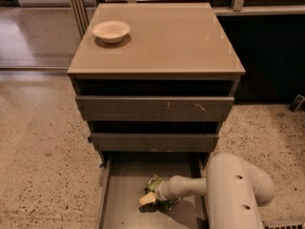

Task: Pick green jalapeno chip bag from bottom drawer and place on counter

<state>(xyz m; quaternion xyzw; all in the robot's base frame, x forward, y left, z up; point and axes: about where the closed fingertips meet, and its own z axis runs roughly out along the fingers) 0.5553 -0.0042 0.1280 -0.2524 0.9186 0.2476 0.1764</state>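
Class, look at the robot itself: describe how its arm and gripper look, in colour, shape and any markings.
The arm is glossy white: a thick, rounded housing with a few small dark holes, narrowing to a slim white tube. No cables or lettering show. The gripper, down in the bottom drawer, is small, with pale cream and dark parts.

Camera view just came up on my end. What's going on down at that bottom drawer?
The robot's arm reaches into the pulled-out bottom drawer. Its gripper is low over the drawer floor, right at the green jalapeno chip bag. The bag is in the drawer and has not yet been placed on the counter. The only thing on the counter is a white bowl, near its far left corner.
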